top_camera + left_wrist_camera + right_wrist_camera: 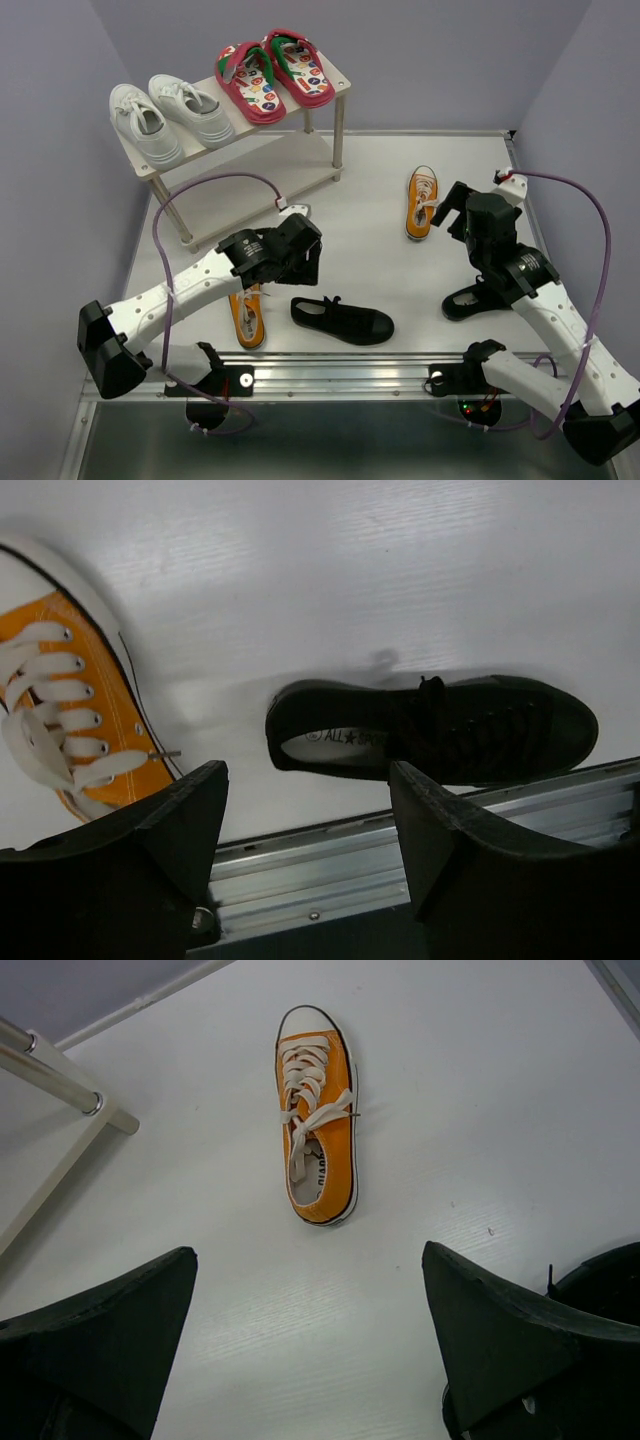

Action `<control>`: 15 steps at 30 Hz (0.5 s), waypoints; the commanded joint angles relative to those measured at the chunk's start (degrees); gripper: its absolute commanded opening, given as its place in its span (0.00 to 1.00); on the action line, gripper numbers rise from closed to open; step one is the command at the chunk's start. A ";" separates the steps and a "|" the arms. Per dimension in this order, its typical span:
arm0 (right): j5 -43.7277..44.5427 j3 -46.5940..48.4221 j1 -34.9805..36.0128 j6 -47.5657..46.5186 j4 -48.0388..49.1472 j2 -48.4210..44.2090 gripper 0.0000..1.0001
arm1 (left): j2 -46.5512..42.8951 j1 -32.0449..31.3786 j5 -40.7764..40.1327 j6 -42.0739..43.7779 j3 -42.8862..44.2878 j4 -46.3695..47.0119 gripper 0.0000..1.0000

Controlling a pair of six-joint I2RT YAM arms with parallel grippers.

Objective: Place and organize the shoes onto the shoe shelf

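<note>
Shelf: the small two-tier shoe shelf of pale beige boards on thin metal legs is placed at the far left of the white table. Its lower board is seen bare.
Shoes already placed: the pair of white sneakers and the pair of red flip-flops with green straps are laid side by side on the upper board.
Shoes not yet placed: four are lying on the table.
- The orange white-laced sneaker is alone, to the right of the shelf.
- The second orange sneaker is partly covered by the left arm.
- The black lace-up shoe is found near it, by the front rail.
- The other black shoe is half hidden under the right arm.

Left gripper: the fingers are spread wide and nothing is held. It is hung above the table, with the black lace-up shoe seen just beyond its fingertips.
Right gripper: it is also spread and empty. It is directed at the orange white-laced sneaker, which is well apart from it.
Step in hand: an approach to a shoe for the lower board is judged to be under way, and no shoe is grasped yet.
Next move: a descent is called for until one finger is on each side of the shoe wall. The fingers are then to be pressed together, and the shoe carried under the upper board without the legs being struck.
</note>
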 commanded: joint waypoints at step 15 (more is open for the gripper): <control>-1.22 0.00 -0.08 -1.49 3.61 0.30 1.00 | -5.19 0.28 -9.18 -37.15 -16.48 -14.39 0.72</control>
